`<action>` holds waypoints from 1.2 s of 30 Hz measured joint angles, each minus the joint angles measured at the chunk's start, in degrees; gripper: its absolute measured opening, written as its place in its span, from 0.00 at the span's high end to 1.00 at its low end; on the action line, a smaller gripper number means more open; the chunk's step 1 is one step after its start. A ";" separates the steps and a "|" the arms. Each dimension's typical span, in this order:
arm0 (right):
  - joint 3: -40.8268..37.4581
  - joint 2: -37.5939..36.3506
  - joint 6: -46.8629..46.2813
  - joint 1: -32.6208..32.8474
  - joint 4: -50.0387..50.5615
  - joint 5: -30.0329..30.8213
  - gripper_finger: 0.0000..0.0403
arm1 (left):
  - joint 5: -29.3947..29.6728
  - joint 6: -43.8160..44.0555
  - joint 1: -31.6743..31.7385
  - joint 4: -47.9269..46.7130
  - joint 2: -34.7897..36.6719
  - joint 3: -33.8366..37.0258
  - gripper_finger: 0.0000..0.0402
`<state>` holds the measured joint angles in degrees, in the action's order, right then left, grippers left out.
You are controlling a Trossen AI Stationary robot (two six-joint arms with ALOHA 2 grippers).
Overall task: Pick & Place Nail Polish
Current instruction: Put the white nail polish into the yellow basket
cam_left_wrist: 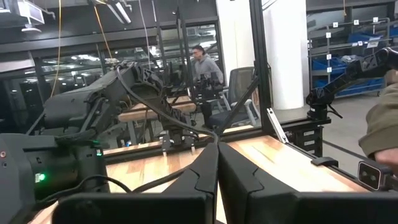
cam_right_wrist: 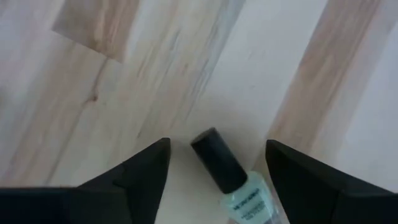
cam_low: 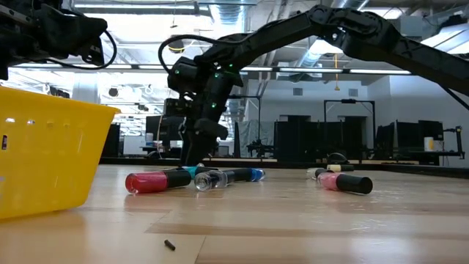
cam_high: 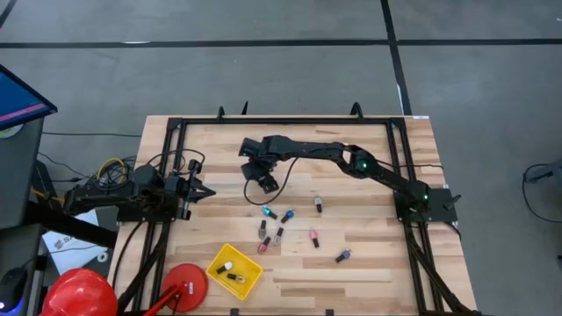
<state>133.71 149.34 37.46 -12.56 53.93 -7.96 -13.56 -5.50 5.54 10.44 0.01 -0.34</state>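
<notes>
The right gripper (cam_right_wrist: pixel 217 168) hangs spread wide over a pale-blue nail polish bottle (cam_right_wrist: pixel 239 186) lying flat on the table (cam_high: pixel 369 158) — dark cap between the two fingers. The bottle's long axis runs slantwise across the gap. The left gripper (cam_left_wrist: pixel 216 177), pressed shut, waits at the table's left edge, well apart — the right arm is nearer.

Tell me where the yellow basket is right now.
In the high view the yellow basket sits near the table's front edge on the left side, beside the red round object, holding two bottles.

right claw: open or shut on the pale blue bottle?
Open. In its wrist view the right claw has both fingers spread either side of the pale blue bottle, lying flat, with gaps on both sides.
</notes>
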 joint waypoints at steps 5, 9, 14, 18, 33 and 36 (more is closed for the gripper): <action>0.11 0.40 -0.28 0.22 0.48 0.42 0.54 | 0.01 -0.01 0.00 0.05 0.00 0.00 1.00; 0.11 0.48 -1.82 0.24 1.13 0.32 0.71 | 0.00 -0.02 0.00 0.07 0.00 0.00 1.00; 0.11 0.50 -3.05 0.58 1.57 0.43 0.89 | 0.00 0.00 -0.01 0.07 0.00 0.00 1.00; 0.17 0.50 -4.10 1.26 1.36 1.39 0.91 | 0.02 0.00 -0.02 0.09 0.00 0.00 1.00; 1.03 -7.19 -7.20 7.05 -0.54 2.61 0.99 | 0.01 0.00 -0.01 0.29 0.00 0.00 1.00; 1.01 -8.97 -7.57 8.52 -1.19 2.82 0.99 | 0.00 -0.02 -0.02 0.39 0.00 0.00 1.00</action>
<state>134.72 140.37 29.89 -4.04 52.74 -5.14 -13.56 -5.52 5.52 10.83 0.01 -0.34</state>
